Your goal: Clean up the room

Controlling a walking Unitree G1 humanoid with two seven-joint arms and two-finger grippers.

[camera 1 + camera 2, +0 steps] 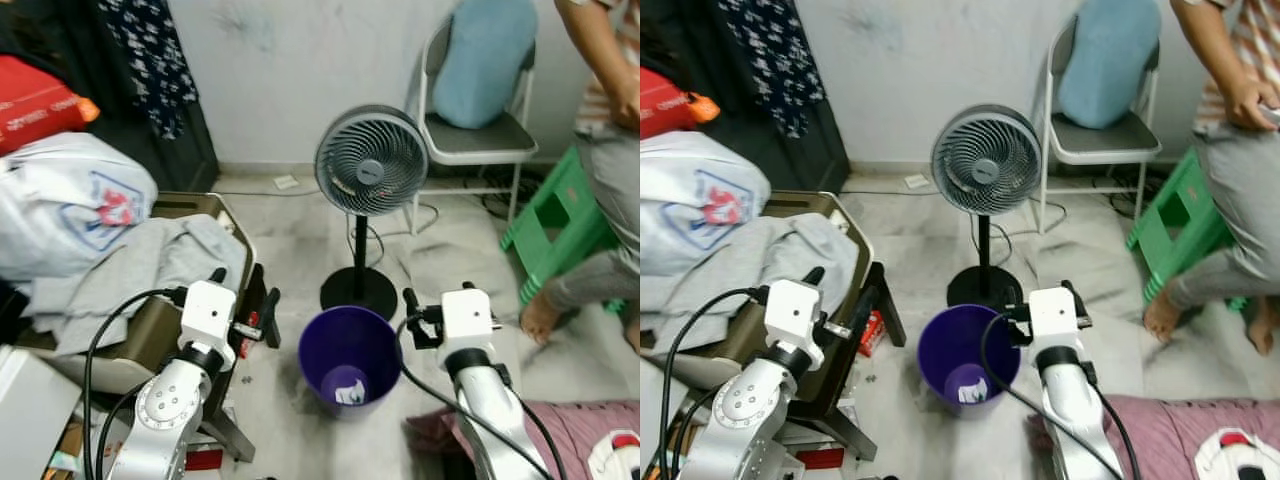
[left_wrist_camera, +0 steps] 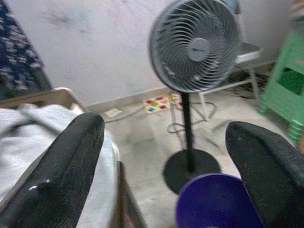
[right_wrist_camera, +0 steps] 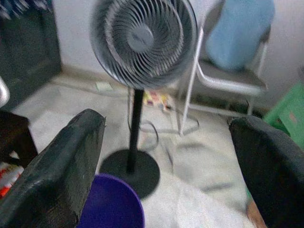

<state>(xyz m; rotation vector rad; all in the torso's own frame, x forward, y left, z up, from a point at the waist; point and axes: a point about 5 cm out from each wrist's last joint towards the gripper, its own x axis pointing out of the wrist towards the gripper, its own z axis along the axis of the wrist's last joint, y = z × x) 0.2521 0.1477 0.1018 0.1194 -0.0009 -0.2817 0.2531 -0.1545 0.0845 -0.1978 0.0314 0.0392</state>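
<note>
Nearest the head camera, both silver arms are raised over the floor. The left gripper [image 2: 161,161] sits at about 7 o'clock in the scene, its fingers [image 2: 61,166] spread wide with nothing between them. The right gripper [image 3: 166,166] sits at about 5 o'clock, fingers [image 3: 61,166] likewise wide apart and empty.

Between the two arms, at 6 o'clock, a purple bin [image 1: 350,360] stands upright on the pale floor [image 1: 290,240]; a small white scrap [image 1: 348,392] lies at its bottom. Just beyond the bin, toward 12 o'clock, a grey pedestal fan [image 1: 371,160] stands on its round black base, facing the camera.

At 9 o'clock, a grey cloth [image 1: 130,270] is draped over a low piece of furniture, with a white plastic bag [image 1: 70,205] above it. At 1 o'clock, a folding chair [image 1: 475,140] carries a blue cushion [image 1: 485,60]. At 3 o'clock stands a green stool [image 1: 555,225], with a person [image 1: 605,150] beside it, one bare foot on the floor. A pink striped fabric [image 1: 560,430] lies at 5 o'clock.
</note>
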